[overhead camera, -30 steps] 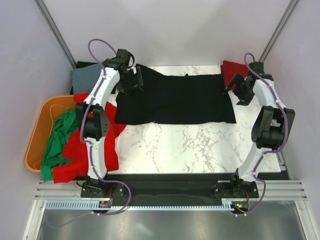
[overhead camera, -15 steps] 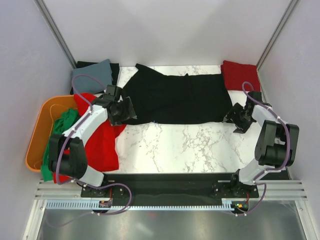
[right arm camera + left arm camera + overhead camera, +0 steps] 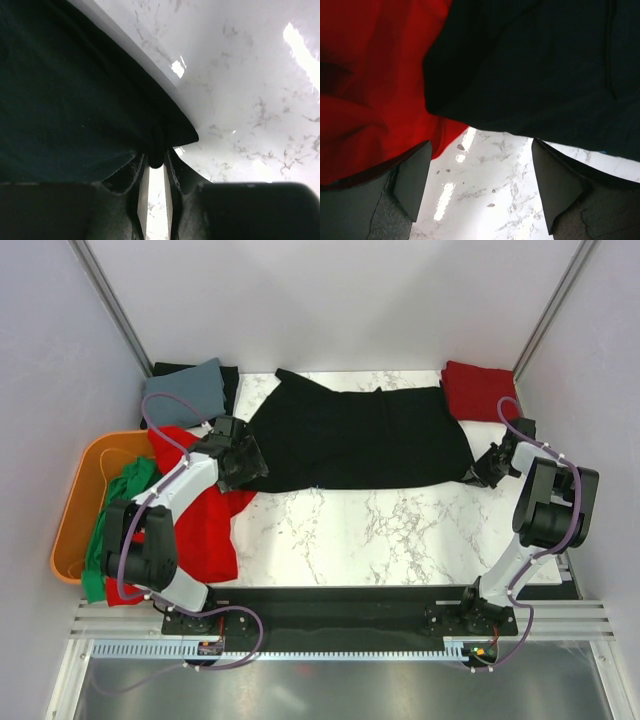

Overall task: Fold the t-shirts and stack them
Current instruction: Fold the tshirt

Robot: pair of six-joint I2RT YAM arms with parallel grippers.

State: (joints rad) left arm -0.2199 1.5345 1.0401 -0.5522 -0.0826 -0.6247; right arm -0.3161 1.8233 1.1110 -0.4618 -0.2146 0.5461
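Note:
A black t-shirt lies spread across the back of the marble table. My left gripper is at the shirt's near left corner, low over the table. In the left wrist view the left gripper is open over bare marble, with the black t-shirt just ahead and a red t-shirt to its left. My right gripper is at the shirt's near right corner. In the right wrist view the right gripper is shut on a pinched fold of the black t-shirt.
A folded red t-shirt sits at the back right. A grey-blue t-shirt lies at the back left. An orange tub stands off the left edge, with a green t-shirt inside it and a red t-shirt draped over its edge.
Both arms have come down from midway along the shirt's sides to its near corners. The right gripper has closed on the near right corner. The left gripper stays open.

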